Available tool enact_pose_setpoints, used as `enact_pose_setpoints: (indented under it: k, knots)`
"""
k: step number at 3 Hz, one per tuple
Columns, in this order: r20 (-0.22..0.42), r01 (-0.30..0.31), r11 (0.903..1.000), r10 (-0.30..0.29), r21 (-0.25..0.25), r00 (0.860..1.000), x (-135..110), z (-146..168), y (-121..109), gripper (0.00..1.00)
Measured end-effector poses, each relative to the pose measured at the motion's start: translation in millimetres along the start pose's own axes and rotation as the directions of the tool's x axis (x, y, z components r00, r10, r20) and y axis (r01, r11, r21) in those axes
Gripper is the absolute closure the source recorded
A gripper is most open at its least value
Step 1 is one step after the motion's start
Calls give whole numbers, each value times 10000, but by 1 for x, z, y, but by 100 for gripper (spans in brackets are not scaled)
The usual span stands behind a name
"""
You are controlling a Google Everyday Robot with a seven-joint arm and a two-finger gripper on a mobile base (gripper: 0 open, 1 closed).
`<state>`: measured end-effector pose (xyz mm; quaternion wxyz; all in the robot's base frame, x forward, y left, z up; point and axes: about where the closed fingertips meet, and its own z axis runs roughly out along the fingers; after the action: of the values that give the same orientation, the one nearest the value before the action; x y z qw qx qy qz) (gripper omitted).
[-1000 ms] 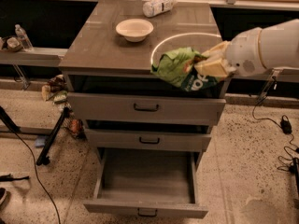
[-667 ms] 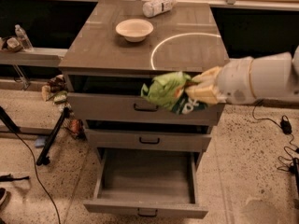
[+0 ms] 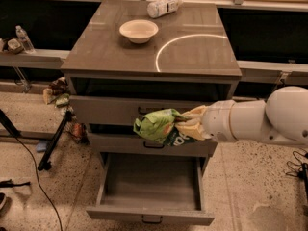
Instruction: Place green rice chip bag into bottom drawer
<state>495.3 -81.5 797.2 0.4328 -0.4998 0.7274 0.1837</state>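
Note:
The green rice chip bag (image 3: 158,125) is crinkled bright green foil with white lettering. My gripper (image 3: 188,125) reaches in from the right on a white arm and is shut on the bag's right end. It holds the bag in the air in front of the two upper drawers, above the bottom drawer (image 3: 150,214). The bottom drawer is pulled out, and its grey inside shows nothing in it. A small dark handle is on its front.
A cream bowl (image 3: 138,31) and a white plastic bottle (image 3: 163,6) lying on its side rest on the cabinet top (image 3: 202,57). The top drawer (image 3: 106,109) and middle drawer (image 3: 115,143) are closed. A dark stand leg (image 3: 54,141) and cable lie on the floor at left.
My gripper has carried the bag down and to the left, from the cabinet top's front edge to in front of the upper drawers.

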Motion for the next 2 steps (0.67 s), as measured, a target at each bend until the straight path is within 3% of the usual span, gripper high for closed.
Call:
enact_pose_setpoints:
  k: [2]
  knots:
    - [96, -279, 9995, 280, -127, 9996, 4, 11, 7, 100]
